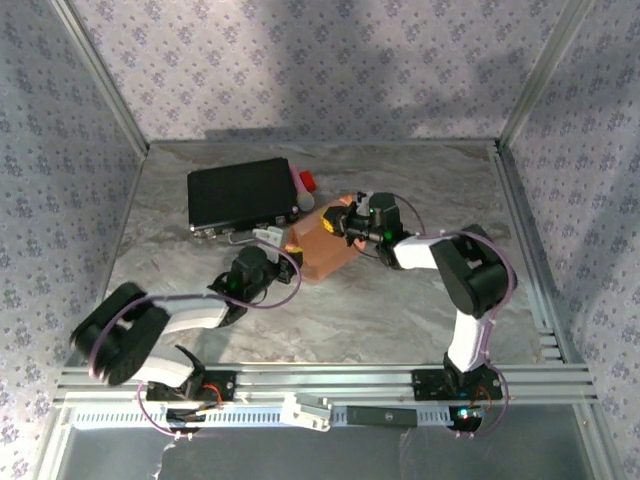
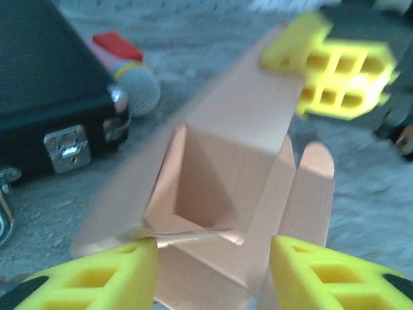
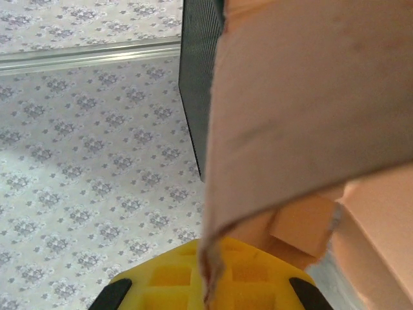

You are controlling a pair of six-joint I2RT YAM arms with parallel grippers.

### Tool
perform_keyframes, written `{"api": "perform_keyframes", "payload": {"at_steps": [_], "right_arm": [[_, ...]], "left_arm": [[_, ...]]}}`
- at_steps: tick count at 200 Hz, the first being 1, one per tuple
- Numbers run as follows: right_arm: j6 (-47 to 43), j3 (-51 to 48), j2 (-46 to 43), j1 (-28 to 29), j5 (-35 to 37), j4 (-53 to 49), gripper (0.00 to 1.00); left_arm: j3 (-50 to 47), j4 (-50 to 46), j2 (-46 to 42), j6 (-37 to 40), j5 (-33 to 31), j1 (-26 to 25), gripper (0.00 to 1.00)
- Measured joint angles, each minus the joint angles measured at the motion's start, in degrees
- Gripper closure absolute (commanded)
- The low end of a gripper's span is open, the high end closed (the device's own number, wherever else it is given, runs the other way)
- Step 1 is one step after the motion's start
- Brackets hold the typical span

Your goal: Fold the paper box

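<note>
Nearest to me on the L wrist cam, the left claw [image 2: 213, 248] was open. Its yellow fingers [image 2: 103, 278] were spread wide, with the lower part of the paper box [image 2: 219, 161] between them. The L-hand finger touched the edge of a loose flap; I couldn't tell whether the other one pressed on the card.

That cam alone showed the box's inside: salmon-orange card, partly folded, with a square pocket open toward the lens, a rounded tab standing at its right, and one long flap slanting up and away.

At that flap's far tip sat a yellow finger of the right claw [image 3: 210, 281]. On the R wrist cam both its pads were closed together with the flap's edge pinched between them. The rest of the flap blocked the upper right of that frame.

From the top cam, the box lay near the middle of the marbled tabletop [image 1: 380, 310], with the L arm coming in from the near left and the R arm from the right.

Just beyond the box lay a black case [image 1: 243, 193]. Its metal latch [image 2: 64, 150] showed on the L wrist cam, too blurred to read any marking. A grey mesh-headed mic [image 2: 137, 90] and a red item [image 2: 116, 45] lay beside the case's right end. Farthest back, floral wallpaper [image 3: 84, 161] showed on the R wrist cam.
</note>
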Motion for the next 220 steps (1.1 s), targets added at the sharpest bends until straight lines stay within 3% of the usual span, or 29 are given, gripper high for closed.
{"api": "perform_keyframes", "payload": {"at_steps": [39, 70, 101, 146, 220], "right_arm": [[-2.2, -5.6, -13.5, 2.6, 6.3, -14.6, 1.00], [-0.8, -11.1, -17.0, 5.4, 11.9, -14.1, 1.00], [0.6, -13.2, -10.8, 5.1, 13.4, -1.5, 1.00], [0.9, -14.6, -3.9, 3.7, 12.5, 11.5, 1.00], [1.5, -16.2, -3.7, 1.2, 10.3, 16.5, 1.00]], "left_arm": [[-2.0, -9.3, -20.2, -4.9, 4.0, -2.0, 0.47], [-2.0, -17.6, -25.9, -7.9, 6.8, 1.1, 0.52], [-2.7, -19.6, -20.4, -8.9, 9.3, 4.8, 0.58], [-4.7, -14.5, -10.0, -7.4, 10.1, 6.7, 0.61], [-4.6, 0.7, 5.2, -5.2, 18.3, 8.2, 0.60]]}}
